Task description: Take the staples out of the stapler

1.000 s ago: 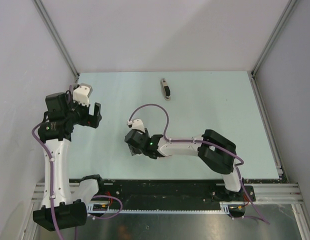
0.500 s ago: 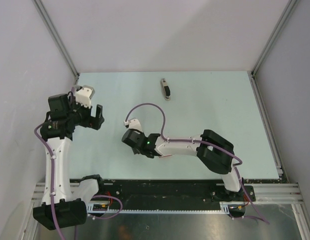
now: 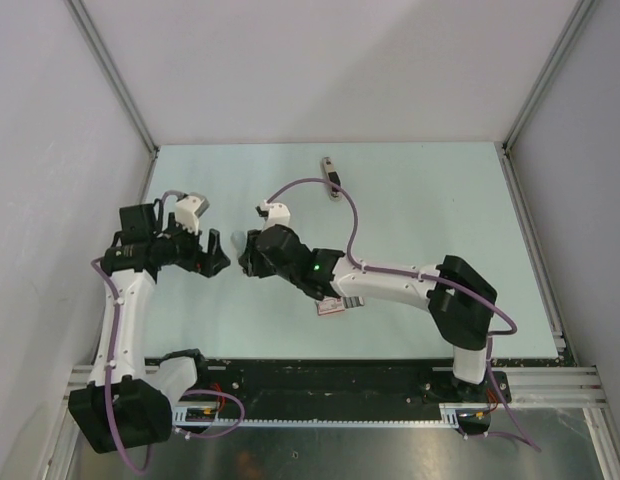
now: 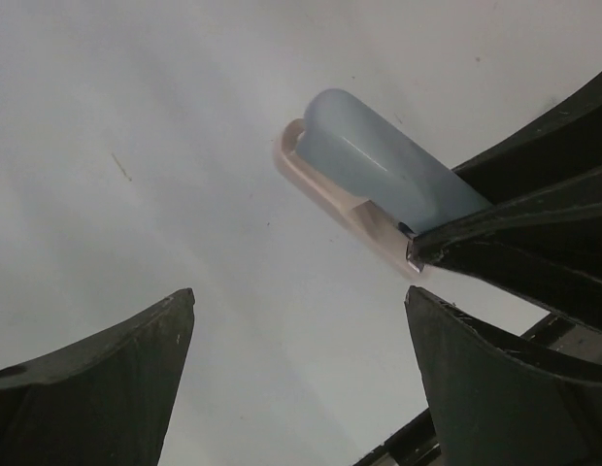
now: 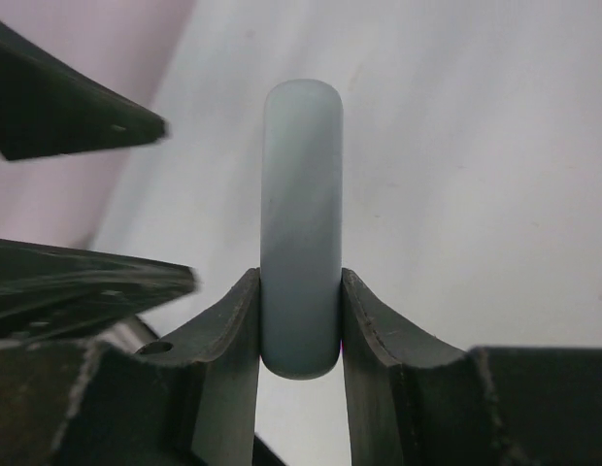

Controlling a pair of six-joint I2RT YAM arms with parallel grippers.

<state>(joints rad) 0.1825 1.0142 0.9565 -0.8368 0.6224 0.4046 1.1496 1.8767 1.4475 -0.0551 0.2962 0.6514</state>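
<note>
Presentation of a small stapler between the two arms. The right gripper [image 5: 301, 291] clamps the pale-blue stapler [image 4: 374, 160] near one end, its jaws narrowed flat against both sides. The rounded blue top and the beige base beneath it project free toward the left gripper [image 4: 299, 311]. That gripper stands wide and holds nothing, its fingers spread just short of the projecting end.

A second ago the right gripper was over the near centre of the table [image 3: 420, 200] with its jaws further apart, and the left gripper hung farther left. Both have since converged left of centre. The pink-and-grey box [image 3: 333, 307] has come into view beside the right forearm. The black-and-beige stapler [image 3: 333, 178] lies unmoved at the far centre, partly behind a cable. No staples are visible.

By judgement, pick-up is finished and the held stapler, apparently clear of the table, is being offered for opening. Unloading itself has not begun.
</note>
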